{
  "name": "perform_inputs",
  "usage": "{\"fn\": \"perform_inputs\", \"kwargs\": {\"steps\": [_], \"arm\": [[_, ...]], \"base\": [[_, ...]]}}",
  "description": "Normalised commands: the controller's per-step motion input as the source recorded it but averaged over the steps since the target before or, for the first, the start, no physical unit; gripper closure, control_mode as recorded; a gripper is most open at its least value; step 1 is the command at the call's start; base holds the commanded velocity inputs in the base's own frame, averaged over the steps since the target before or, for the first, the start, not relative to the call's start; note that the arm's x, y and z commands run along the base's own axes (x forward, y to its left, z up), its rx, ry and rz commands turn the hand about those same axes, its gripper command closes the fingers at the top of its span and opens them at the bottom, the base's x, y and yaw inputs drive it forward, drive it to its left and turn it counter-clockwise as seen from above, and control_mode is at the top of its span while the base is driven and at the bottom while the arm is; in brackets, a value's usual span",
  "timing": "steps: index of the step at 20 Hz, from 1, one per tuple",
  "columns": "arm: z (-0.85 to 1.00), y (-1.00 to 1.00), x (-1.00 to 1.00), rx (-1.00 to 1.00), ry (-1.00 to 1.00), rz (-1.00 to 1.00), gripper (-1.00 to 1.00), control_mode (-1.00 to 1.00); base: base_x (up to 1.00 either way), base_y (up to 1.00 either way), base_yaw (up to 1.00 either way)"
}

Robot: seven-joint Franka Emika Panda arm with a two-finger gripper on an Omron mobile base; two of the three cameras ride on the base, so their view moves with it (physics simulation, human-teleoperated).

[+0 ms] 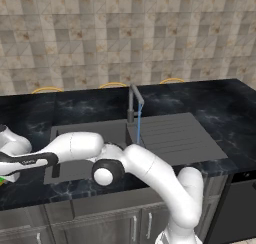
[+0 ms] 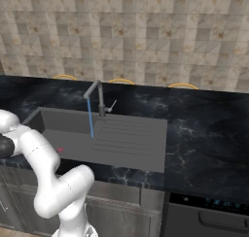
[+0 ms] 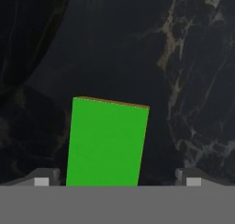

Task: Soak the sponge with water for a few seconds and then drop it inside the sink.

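The sponge (image 3: 108, 142) lies bright green face up on the black marbled countertop (image 3: 183, 58), with a thin yellow-brown edge at its far end. My gripper (image 3: 117, 181) hovers over it, open; the fingertips (image 3: 42, 179) stand either side of the sponge with a gap on each side. In the left base view the arm reaches far left of the sink (image 1: 85, 133), and a green sliver of the sponge (image 1: 2, 180) shows at the frame's edge. Water (image 1: 139, 125) falls in a thin blue stream from the tap (image 1: 134, 100) into the sink (image 2: 73, 134).
A ribbed drainboard (image 1: 175, 135) forms the sink's right wing. A small red spot (image 2: 60, 149) marks the basin floor. Black countertop (image 2: 204, 129) stretches to the right, above a dark appliance front (image 2: 209, 216). A tiled wall (image 1: 125, 33) stands behind.
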Motion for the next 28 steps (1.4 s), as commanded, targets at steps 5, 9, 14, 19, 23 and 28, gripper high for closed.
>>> {"fn": "perform_inputs", "kwargs": {"steps": [5,9,14,19,23,28], "arm": [[-0.03,0.13,0.02,-0.06,0.06,-0.03,-1.00,-1.00],[0.00,0.10,0.10,-0.09,0.07,-0.03,-1.00,-1.00],[0.00,0.04,0.06,-0.06,0.06,-0.03,-1.00,-1.00],[0.00,0.00,0.03,-0.03,0.06,-0.02,-1.00,-1.00],[0.00,0.06,0.02,-0.05,0.09,-0.01,-1.00,-1.00],[-0.01,0.08,0.00,-0.09,0.15,0.00,-1.00,-1.00]], "base": [[0.00,0.00,0.00],[0.00,0.00,0.00],[0.00,0.00,0.00],[0.00,0.00,0.00],[0.00,0.00,0.00],[0.00,0.00,0.00]]}}
